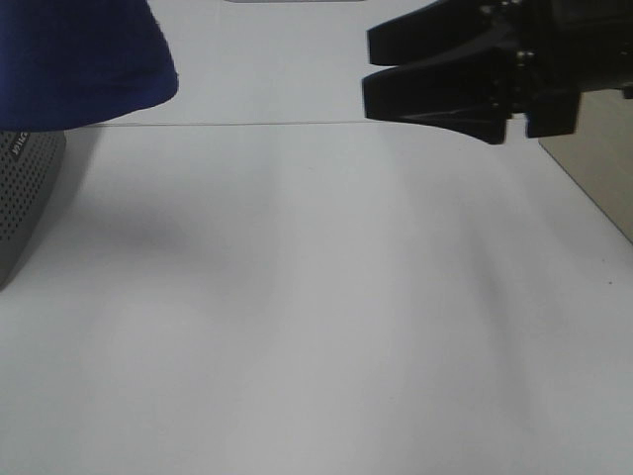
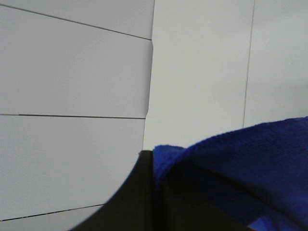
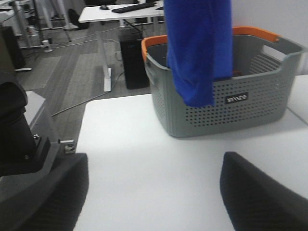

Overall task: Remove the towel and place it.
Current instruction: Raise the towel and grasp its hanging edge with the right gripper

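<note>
L pincer (image 2: 155,204): clamped on towel (image 3: 197,48); I see one finger only, rest cut off.
R pincer (image 3: 154,192): wide apart, empty, over table (image 3: 144,154).
Towel: hangs lifted at basket (image 3: 226,113); top out of frame.

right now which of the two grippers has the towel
The left gripper: the blue towel is bunched in its jaws and hangs by the grey basket. The right gripper is open with nothing in it.

The towel (image 3: 197,48) hangs before the basket (image 3: 240,115) on the table (image 3: 144,125), beyond the gripper (image 3: 155,161) with its jaws spread.
</note>
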Robot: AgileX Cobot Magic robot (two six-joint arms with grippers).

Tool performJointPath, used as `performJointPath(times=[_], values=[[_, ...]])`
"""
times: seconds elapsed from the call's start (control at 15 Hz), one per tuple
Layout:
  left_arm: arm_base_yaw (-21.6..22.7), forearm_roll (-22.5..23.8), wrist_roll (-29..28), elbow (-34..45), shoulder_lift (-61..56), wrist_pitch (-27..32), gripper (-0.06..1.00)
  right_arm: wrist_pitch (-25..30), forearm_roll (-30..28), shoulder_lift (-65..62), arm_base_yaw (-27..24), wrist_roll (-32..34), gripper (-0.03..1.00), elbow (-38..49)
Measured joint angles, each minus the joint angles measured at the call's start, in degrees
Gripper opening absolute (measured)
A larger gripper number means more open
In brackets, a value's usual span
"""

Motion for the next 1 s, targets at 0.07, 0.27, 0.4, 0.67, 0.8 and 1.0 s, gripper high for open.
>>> performJointPath(times=[0.07,0.27,0.4,0.67,0.8,1.0], values=[[0.0,-1.4,0.5,0.0,0.0,0.0,0.00,0.1,0.0,2.9,2.8,0.7,0.75,-3.1],[0.0,-6.1,0.9,0.0,0.0,0.0,0.00,-0.3,0.0,11.3,8.8,4.8,0.75,-13.4],[0.0,-8.4,1.6,0.0,0.0,0.0,0.00,-0.3,0.0,15.6,11.3,6.6,0.75,-19.7],[-0.1,-10.5,2.8,0.0,0.0,0.0,0.00,-0.5,-0.1,21.3,14.4,9.7,0.75,-26.8],[-0.1,-10.9,2.8,0.0,0.0,-0.1,0.00,0.3,-0.3,22.2,14.4,10.1,0.75,-27.0],[-0.1,-10.9,2.8,0.0,0.0,0.0,0.00,1.8,-1.7,22.7,14.9,10.4,0.75,-27.0]])
